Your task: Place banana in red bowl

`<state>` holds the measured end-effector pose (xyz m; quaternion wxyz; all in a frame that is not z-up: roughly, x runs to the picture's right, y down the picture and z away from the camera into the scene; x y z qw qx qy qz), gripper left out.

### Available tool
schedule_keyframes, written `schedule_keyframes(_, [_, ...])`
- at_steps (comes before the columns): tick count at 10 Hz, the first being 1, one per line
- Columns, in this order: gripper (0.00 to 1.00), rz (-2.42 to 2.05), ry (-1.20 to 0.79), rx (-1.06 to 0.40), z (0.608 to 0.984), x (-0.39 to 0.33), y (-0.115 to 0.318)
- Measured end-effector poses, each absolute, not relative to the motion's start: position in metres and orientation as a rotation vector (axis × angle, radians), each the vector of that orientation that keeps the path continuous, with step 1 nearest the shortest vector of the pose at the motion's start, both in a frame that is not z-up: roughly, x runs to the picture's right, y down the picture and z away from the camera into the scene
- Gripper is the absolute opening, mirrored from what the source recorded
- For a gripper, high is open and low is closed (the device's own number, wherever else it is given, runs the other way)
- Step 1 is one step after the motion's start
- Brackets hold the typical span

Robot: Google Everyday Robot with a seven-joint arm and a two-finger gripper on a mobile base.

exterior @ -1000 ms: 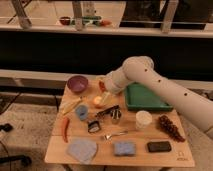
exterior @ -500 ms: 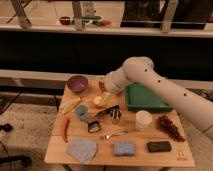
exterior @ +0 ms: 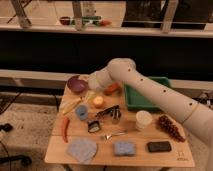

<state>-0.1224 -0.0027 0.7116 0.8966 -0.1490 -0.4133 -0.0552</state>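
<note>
The pale yellow banana (exterior: 71, 105) lies on the left part of the wooden table (exterior: 135, 159), in front of the purple bowl (exterior: 77, 83). The red bowl (exterior: 113, 89) stands further right, next to the green tray, and my arm hides part of it. My gripper (exterior: 90, 93) hangs over the table between the purple bowl and the red bowl. It is just right of the banana's far end and behind the small round orange fruit (exterior: 98, 101).
A green tray (exterior: 146, 96) stands at back right. A red chili (exterior: 65, 129), blue cup (exterior: 81, 113), black tools (exterior: 108, 112), fork (exterior: 115, 134), white cup (exterior: 143, 120), grapes (exterior: 170, 127), grey cloth (exterior: 81, 149), blue sponge (exterior: 124, 148) and black block (exterior: 159, 146) lie on the table.
My arm's end has shifted slightly left, toward the purple bowl and the banana. The objects on the table have not moved.
</note>
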Motion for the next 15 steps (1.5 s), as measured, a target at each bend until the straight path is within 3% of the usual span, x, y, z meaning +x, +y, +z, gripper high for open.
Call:
schedule_keyframes(9, [0.80,-0.502,-0.932,-0.265,0.734,-0.181,0.010])
schedule_keyframes(15, [0.80,-0.519,-0.922,-0.263,0.736,-0.180,0.010])
